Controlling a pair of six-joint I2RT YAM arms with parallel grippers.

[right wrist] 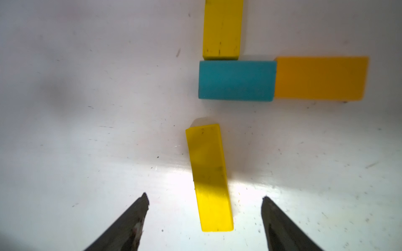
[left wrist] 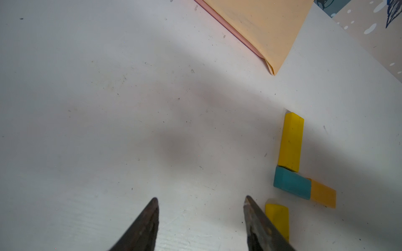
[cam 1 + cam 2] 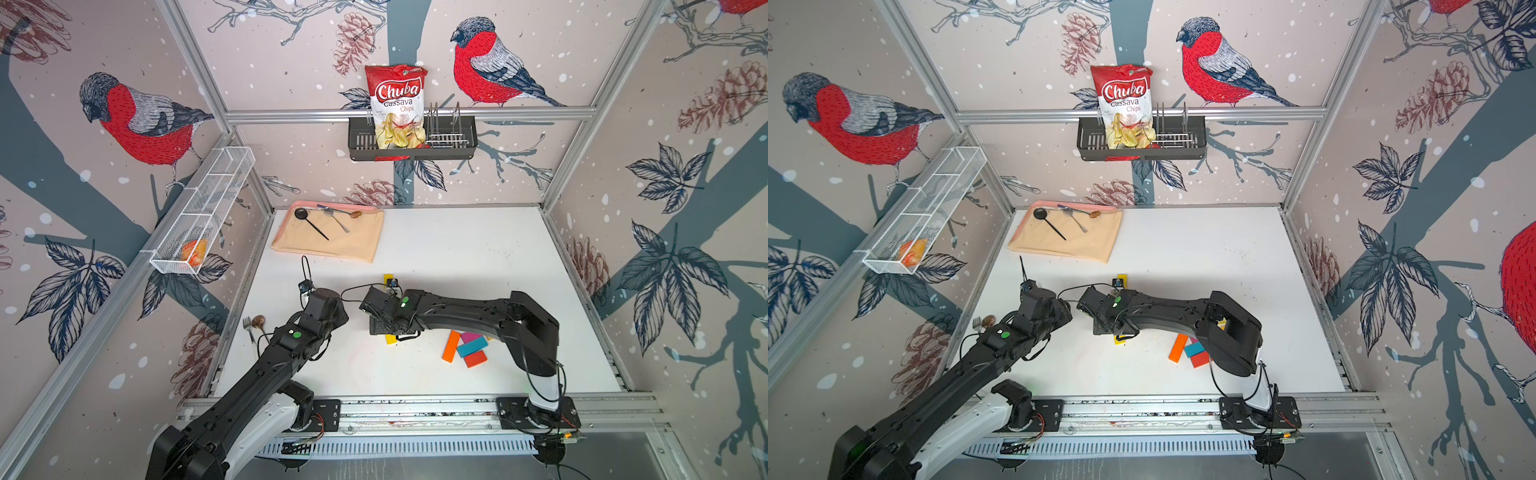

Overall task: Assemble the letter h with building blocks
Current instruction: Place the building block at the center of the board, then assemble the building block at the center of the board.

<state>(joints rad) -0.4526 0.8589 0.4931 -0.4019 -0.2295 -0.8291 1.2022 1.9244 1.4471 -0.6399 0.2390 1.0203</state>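
The right claw (image 1: 205, 201) stands spread over a loose yellow block (image 1: 208, 178) that lies between its tips, touching neither, with bare desk (image 1: 87, 130) on both sides. Past the block's end a strip of bare desk parts it from the teal block (image 1: 236, 80), which touches an orange block (image 1: 319, 78) end to end and a second yellow block (image 1: 221, 30) at its long side. The left claw (image 2: 201, 200), spread too, faces open desk, those blocks off to one side. In both top views the far desk is bare up to the tan cloth (image 3: 332, 235); a heap of blocks (image 3: 471, 347) lies just beside the right arm (image 3: 465, 313).
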